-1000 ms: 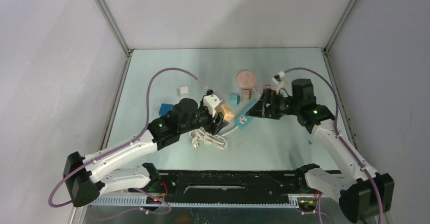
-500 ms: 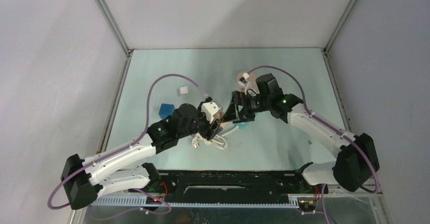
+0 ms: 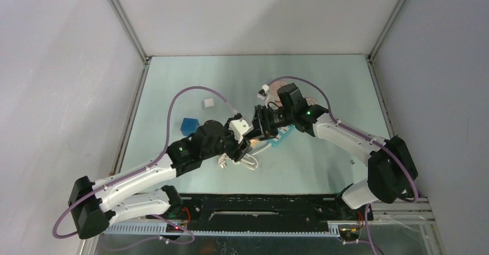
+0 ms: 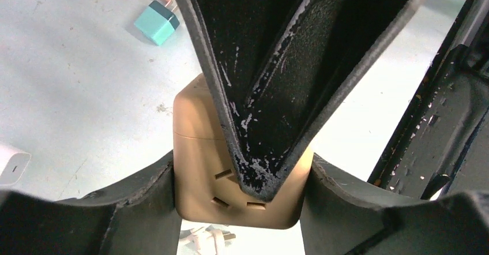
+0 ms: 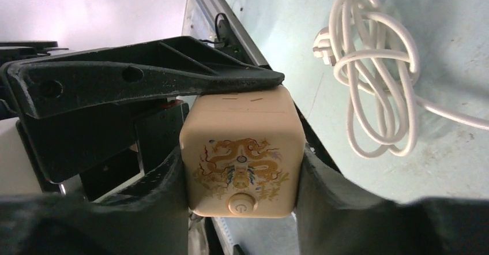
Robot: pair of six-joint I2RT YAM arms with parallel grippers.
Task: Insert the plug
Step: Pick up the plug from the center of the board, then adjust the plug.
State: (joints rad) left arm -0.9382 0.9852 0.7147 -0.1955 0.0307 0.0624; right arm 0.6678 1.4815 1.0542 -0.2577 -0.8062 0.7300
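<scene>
A tan socket cube (image 4: 196,134) sits between the fingers of my left gripper (image 4: 239,200), which is shut on its two sides. Its slotted face shows in the left wrist view, partly covered by one black finger (image 4: 277,93) of the right gripper. In the right wrist view the cube (image 5: 242,151) shows a dragon print and a power button, and my right gripper (image 5: 242,212) presses on both its sides. Both grippers meet mid-table (image 3: 252,135). The white plug (image 5: 322,38) lies on the table at the end of its coiled white cable (image 5: 375,82), apart from the cube.
A teal adapter (image 4: 157,22) and a pink charger (image 4: 11,165) lie near the cube. A blue power strip (image 3: 282,135) is under the right arm. A blue block (image 3: 188,125), a white cube (image 3: 208,102) and a pink disc (image 3: 277,86) lie further back.
My right arm swung left from the blue strip to the cube in my left gripper and closed on it. The left arm barely moved.
</scene>
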